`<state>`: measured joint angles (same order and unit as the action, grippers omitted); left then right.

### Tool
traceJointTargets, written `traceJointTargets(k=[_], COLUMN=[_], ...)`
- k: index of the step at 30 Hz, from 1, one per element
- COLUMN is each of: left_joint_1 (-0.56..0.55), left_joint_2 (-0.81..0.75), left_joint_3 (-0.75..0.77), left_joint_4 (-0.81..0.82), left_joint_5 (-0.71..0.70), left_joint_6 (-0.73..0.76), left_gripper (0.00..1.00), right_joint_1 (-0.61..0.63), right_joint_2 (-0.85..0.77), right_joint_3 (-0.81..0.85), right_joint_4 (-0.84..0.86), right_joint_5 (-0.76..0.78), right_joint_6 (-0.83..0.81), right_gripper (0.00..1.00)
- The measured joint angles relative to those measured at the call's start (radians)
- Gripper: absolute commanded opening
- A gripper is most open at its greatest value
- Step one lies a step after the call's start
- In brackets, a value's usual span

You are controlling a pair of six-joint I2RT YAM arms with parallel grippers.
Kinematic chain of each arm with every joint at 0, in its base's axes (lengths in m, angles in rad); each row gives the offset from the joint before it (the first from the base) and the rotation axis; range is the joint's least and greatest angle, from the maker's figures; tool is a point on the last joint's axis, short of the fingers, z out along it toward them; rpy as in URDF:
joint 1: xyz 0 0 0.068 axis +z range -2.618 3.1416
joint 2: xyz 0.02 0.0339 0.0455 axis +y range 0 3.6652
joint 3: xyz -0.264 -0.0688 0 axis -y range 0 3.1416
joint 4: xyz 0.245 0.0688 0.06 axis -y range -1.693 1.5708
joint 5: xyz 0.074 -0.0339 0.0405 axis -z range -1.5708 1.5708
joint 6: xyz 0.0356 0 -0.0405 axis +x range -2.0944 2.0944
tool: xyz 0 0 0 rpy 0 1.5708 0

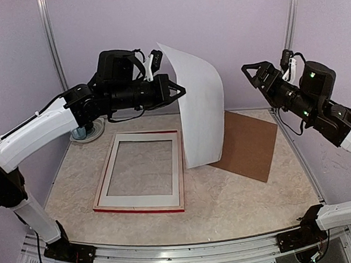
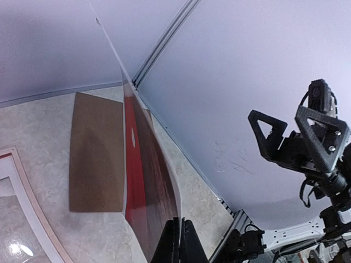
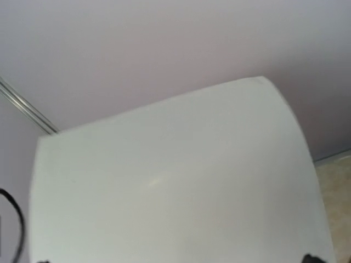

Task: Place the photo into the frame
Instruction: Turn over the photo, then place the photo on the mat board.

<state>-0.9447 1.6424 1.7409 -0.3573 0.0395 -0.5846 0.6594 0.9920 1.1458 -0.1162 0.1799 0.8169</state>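
Two grippers differ: the left gripper is clamped on the photo, holding it upright and bowed above the table, between the flat-lying frame and the brown backing board. The right gripper gapes wide, apart from the photo.

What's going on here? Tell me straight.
The left gripper pinches the photo by one edge and holds it upright over the table, white back toward the overhead camera. The right gripper is open and apart from it. The frame lies flat, the brown board beside it. The photo is not yet in.
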Motion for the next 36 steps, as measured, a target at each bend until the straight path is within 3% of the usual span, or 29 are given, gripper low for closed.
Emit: traceJointTargets(k=[5,11,17,27,36], left_joint_1=[0.196,0.461,0.578,0.676,0.713], left_joint_2=[-0.09,-0.113,-0.069,0.114,0.195], left_joint_3=[-0.137,-0.297,-0.443,-0.459,-0.458], left_joint_4=[0.016,-0.023,-0.11,-0.24,-0.299], left_joint_5=[0.25,0.481,0.635,0.64,0.55], left_joint_6=[-0.108,-0.133,-0.058,0.102,0.186], left_gripper=[0.0,0.0,0.01,0.1,0.11], right_joint_1=[0.0,0.0,0.001,0.002,0.002], right_joint_2=[0.067,0.156,0.307,0.615,0.782], right_joint_3=[0.0,0.001,0.021,0.035,0.037], right_joint_4=[-0.004,-0.005,-0.006,-0.001,0.021], right_joint_5=[-0.011,-0.055,-0.139,-0.338,-0.422], right_joint_6=[-0.023,-0.038,-0.04,-0.031,-0.028], right_gripper=[0.99,0.99,0.99,0.99,0.99])
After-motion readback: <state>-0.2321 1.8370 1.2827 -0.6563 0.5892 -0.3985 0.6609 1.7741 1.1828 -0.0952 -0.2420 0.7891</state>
